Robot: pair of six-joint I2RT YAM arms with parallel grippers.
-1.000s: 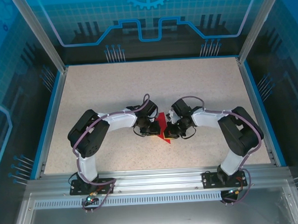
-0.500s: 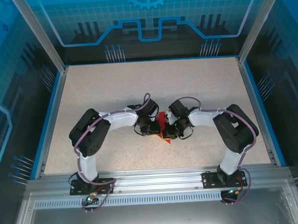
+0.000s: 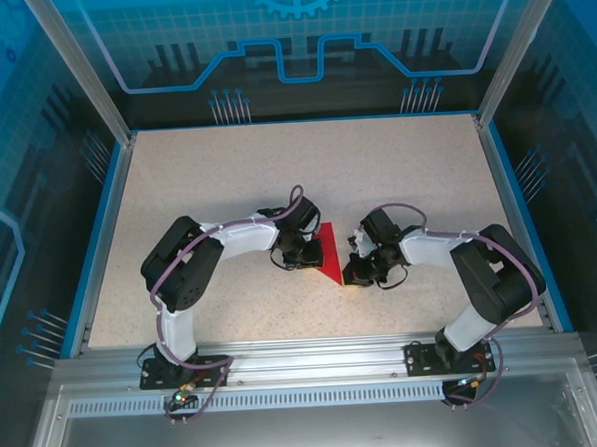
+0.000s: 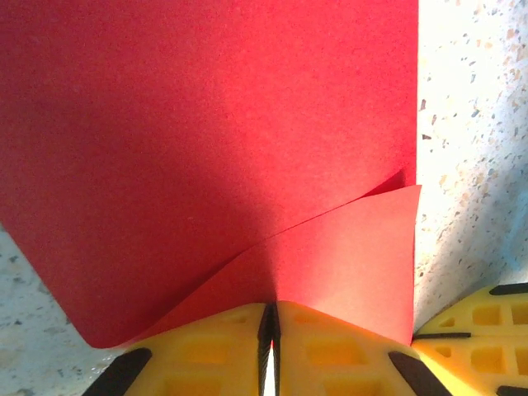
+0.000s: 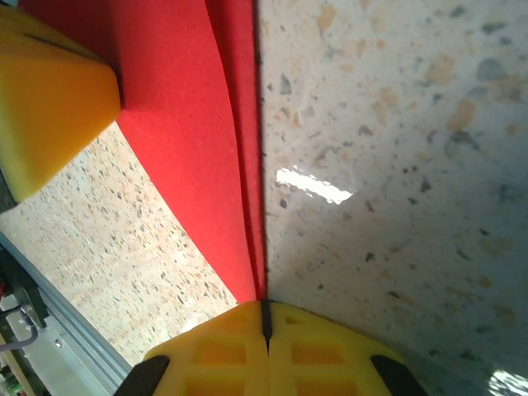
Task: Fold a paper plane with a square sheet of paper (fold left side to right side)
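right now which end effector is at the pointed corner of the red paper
The right end effector: the red paper narrows to a point at its shut tips. The left end effector clamps a broad folded flap.

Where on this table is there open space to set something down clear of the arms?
The far half of the table, beyond the left arm and right arm, is bare; so is the strip between the left arm and the table's left edge. Crowded: the middle, where the left gripper and right gripper meet at the red paper.
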